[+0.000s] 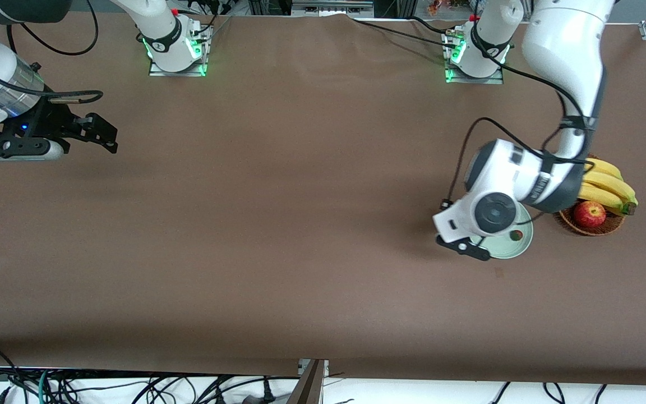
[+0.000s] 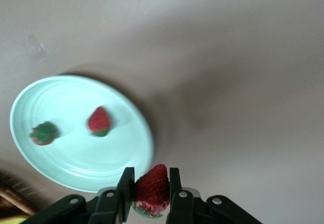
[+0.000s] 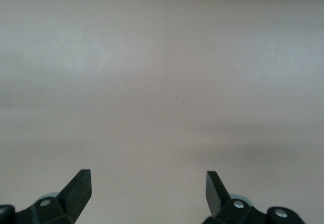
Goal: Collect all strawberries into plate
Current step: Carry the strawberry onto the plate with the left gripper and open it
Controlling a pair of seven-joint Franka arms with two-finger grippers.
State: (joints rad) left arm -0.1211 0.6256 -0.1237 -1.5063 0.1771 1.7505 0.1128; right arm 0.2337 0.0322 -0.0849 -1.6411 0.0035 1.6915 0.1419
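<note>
The pale mint-green plate [image 2: 71, 100] lies on the brown table toward the left arm's end, partly under the left arm's wrist [image 1: 491, 212] in the front view. Two strawberries [image 2: 99, 121] [image 2: 44, 133] rest on it, apart from each other; only one [image 1: 516, 235] shows from the front. My left gripper [image 2: 151, 184] is shut on a third strawberry [image 2: 153, 186], held up just outside the plate's rim [image 1: 519, 251]. At the other end of the table my right gripper [image 1: 101, 134] hangs over bare cloth, open [image 3: 148, 179], with nothing between its fingers.
A brown wicker basket [image 1: 609, 227] holding a red apple [image 1: 589, 214] and bananas [image 1: 609, 188] stands right beside the plate, toward the table's end. Both arm bases [image 1: 176, 47] [image 1: 475, 56] stand along the edge farthest from the front camera.
</note>
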